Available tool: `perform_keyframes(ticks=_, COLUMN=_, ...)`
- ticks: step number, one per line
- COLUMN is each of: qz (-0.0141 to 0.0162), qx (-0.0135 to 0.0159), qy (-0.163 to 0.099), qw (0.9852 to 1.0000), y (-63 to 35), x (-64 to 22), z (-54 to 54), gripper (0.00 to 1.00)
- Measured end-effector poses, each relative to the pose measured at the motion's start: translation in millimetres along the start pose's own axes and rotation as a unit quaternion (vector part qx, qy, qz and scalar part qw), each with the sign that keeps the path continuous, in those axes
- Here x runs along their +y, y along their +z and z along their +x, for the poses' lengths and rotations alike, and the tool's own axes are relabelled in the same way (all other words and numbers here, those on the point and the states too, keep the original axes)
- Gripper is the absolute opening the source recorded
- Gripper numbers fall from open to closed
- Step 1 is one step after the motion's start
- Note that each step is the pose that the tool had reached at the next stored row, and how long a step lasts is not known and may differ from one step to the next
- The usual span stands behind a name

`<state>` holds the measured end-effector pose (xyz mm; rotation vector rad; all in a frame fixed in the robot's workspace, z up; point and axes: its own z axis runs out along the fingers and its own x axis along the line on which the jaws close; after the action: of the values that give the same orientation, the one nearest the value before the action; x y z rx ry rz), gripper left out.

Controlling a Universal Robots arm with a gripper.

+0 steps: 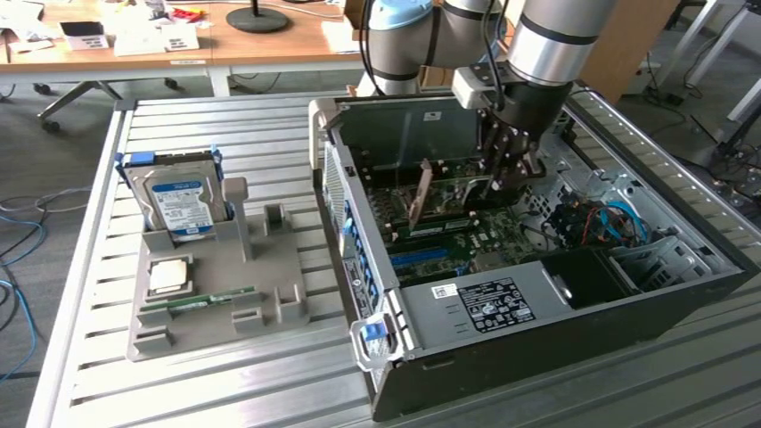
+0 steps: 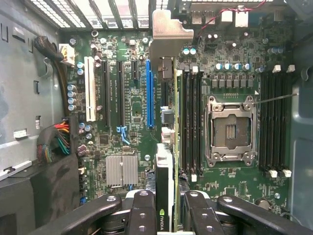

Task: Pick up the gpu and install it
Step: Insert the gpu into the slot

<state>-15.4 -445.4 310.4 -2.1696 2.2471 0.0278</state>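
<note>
Clamping gpu point(image 2: 165, 166) edge-on within tool point(image 2: 168, 208), above motherboard point(image 2: 230, 73)

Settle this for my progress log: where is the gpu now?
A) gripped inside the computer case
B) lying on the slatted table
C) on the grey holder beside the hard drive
A: the gripper clamps the gpu edge-on over the motherboard.

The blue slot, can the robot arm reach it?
Probably yes: the case is open on top, the end effector hangs inside it holding the gpu, and the blue slot looks empty.
</note>
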Motion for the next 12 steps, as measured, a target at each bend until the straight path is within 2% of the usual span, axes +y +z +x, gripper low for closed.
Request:
perform_keyframes(ticks=4, qz=0.0000, qx=-0.0009, qy=0.000, qw=1.0000, y=0.9, x=1.9, z=0.1, gripper=0.27)
perform_keyframes(ticks=12, qz=-0.0001, qx=-0.0009, qy=0.000, qw=1.0000, y=7.7, x=3.7, z=1.5, gripper=0.27)
